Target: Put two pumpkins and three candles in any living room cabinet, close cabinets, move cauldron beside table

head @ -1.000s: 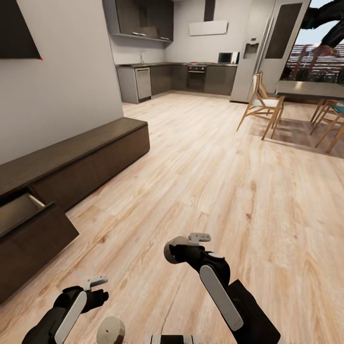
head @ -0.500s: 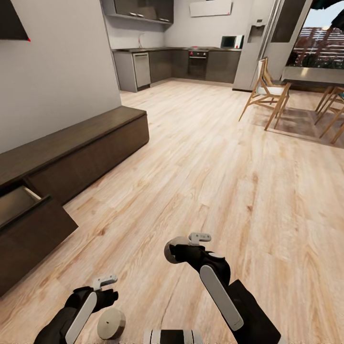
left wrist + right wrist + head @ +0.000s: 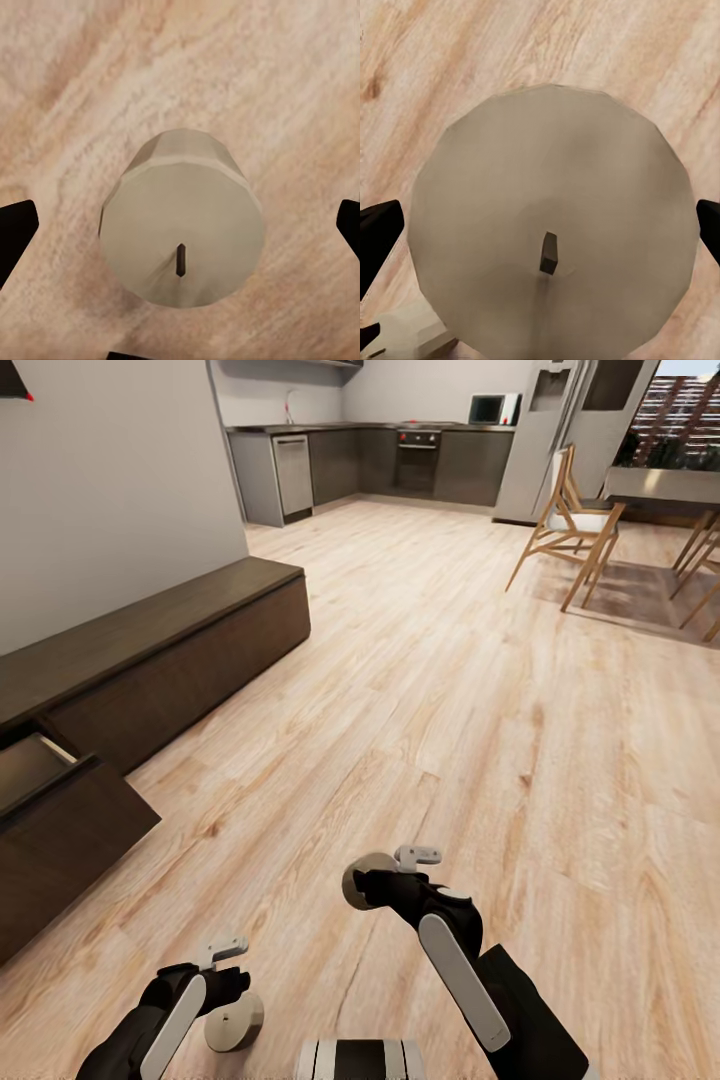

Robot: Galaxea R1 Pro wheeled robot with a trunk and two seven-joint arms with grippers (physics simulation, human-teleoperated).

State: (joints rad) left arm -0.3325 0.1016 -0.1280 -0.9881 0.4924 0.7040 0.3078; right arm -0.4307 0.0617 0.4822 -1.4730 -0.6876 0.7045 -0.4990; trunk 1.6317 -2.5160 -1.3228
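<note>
1. Pale wood plank floor (image 3: pixel 430 690) runs ahead of me toward the far wall.
2. A kitchen with dark grey units (image 3: pixel 400 460) lines that wall, an oven (image 3: pixel 417 452) built in.
3. A wooden chair (image 3: pixel 565 525) stands on my right, beside a dining table (image 3: pixel 655 485).
4. A tall grey fridge (image 3: pixel 545 435) stands near the chair.

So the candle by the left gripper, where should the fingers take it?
Grip the candle by its curved side wall, coming from the wick end. Its round body sits end-on in the left wrist view, with the dark fingers on either side.
</note>
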